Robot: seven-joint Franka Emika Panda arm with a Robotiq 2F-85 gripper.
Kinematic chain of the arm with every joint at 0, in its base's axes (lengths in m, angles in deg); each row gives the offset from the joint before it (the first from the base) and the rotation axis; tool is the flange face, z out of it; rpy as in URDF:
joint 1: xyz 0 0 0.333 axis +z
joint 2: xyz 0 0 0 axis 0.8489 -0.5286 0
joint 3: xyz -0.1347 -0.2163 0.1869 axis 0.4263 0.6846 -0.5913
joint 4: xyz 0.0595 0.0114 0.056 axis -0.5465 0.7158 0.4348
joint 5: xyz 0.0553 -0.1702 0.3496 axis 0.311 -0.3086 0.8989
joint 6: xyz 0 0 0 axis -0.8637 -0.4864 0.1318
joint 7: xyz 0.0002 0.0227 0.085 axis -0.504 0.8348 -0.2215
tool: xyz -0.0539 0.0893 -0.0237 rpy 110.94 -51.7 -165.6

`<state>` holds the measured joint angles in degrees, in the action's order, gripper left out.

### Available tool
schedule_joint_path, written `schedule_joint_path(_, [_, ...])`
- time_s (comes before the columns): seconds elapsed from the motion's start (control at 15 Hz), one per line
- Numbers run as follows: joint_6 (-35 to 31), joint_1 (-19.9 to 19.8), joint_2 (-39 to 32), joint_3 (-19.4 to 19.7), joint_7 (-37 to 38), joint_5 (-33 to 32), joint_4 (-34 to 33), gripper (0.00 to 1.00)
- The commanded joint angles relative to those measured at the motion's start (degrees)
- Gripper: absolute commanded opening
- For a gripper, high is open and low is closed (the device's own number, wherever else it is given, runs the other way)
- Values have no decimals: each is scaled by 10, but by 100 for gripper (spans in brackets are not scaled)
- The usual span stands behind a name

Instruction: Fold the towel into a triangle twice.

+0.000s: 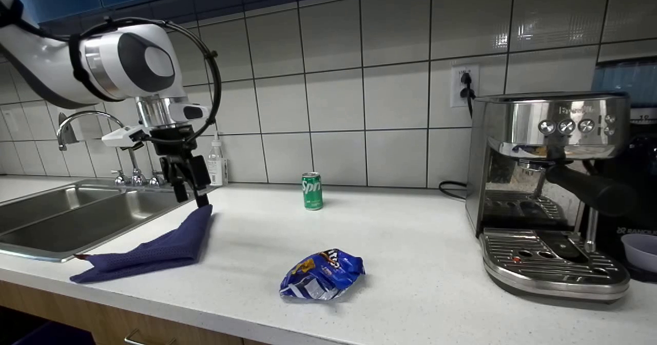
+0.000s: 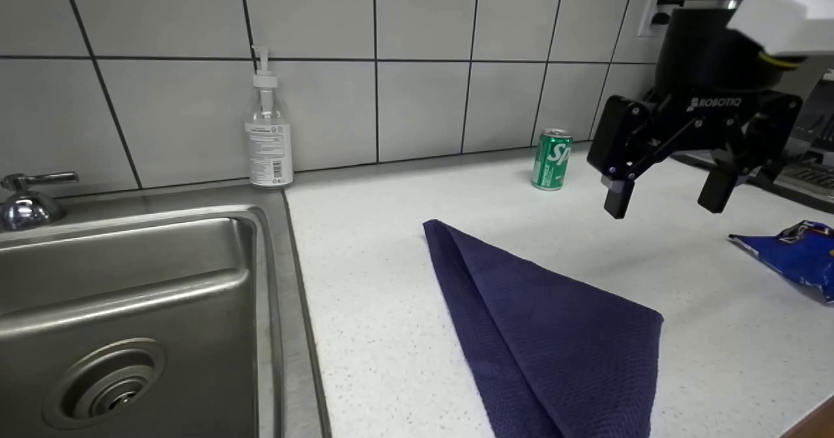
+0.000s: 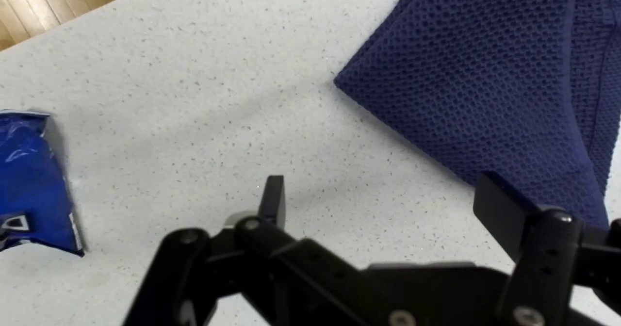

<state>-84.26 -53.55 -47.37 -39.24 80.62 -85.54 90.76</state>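
Gripper (image 2: pixel 666 206) hangs above the white countertop (image 1: pixel 400 242), its two black fingers (image 2: pixel 618 201) spread wide. Lower down and just to one side lies the navy-blue towel (image 2: pixel 560 321), on the countertop, folded into a pointed, layered shape; a strip of the lower layer shows along the side toward the sink (image 2: pixel 296 360), and the narrow tip points at the tiled wall (image 1: pixel 395 98). In the wrist view, one finger shows in front of the towel's edge. Away from the towel, past the gripper, the crumpled blue snack packet (image 1: pixel 323 275) rests near the countertop's front edge. Farther back, a green can (image 1: pixel 312 191) stands upright near the tiled wall. A clear pump bottle (image 2: pixel 269 154) stands upright by the back corner of the sink, and a chrome faucet (image 1: pixel 137 176) rises at the sink's rear. Well apart from the towel, beyond the snack packet, sits a steel espresso machine (image 1: pixel 528 193), with a wall outlet (image 1: pixel 457 93) above the countertop beside it.
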Motion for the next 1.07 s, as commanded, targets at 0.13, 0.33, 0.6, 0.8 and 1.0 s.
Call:
schedule_joint_path(0.13, [29,-17,22,19,-100,-12,6,100])
schedule_joint_path(0.33, [44,-23,38,36,-172,-2,13,100])
schedule_joint_path(0.6, [63,-33,54,50,-228,-6,17,100])
schedule_joint_path(0.8, [51,-34,35,47,-217,-3,9,100])
schedule_joint_path(1.0, [52,-35,39,47,-222,-3,12,100])
